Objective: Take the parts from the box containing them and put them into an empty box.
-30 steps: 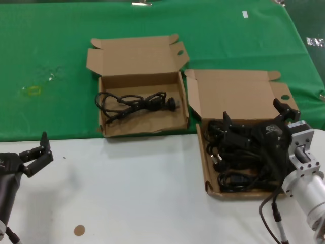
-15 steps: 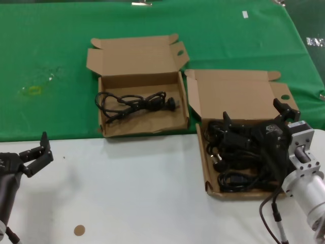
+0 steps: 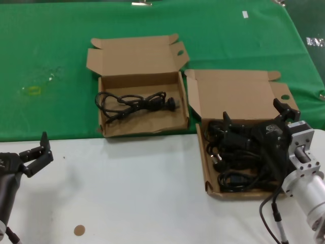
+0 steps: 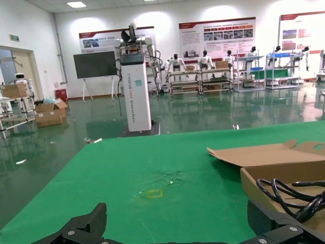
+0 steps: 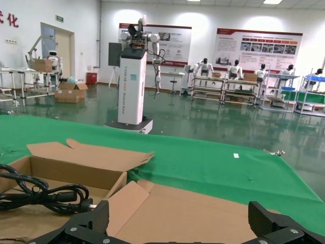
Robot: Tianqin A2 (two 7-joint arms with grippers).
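Cords (image 3: 238, 155) fill our long box (image 3: 206, 168); one cord (image 3: 133, 103) lies crosswise in the squarer box (image 3: 142, 129). Right jaws (image 3: 252, 118) open above cords; left jaws (image 3: 36, 152) open, idle.

Head view: right gripper (image 3: 252, 118) covers much of the power cords (image 3: 234, 157) in the long cardboard box (image 3: 204, 168); cord count not resolvable. Left arm cut by the frame edge. Both wrist views: finger bases run off frame; squarer box (image 4: 284, 175) cropped.

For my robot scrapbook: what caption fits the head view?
Right gripper open over the cord-filled box; one cord lies in the other box.
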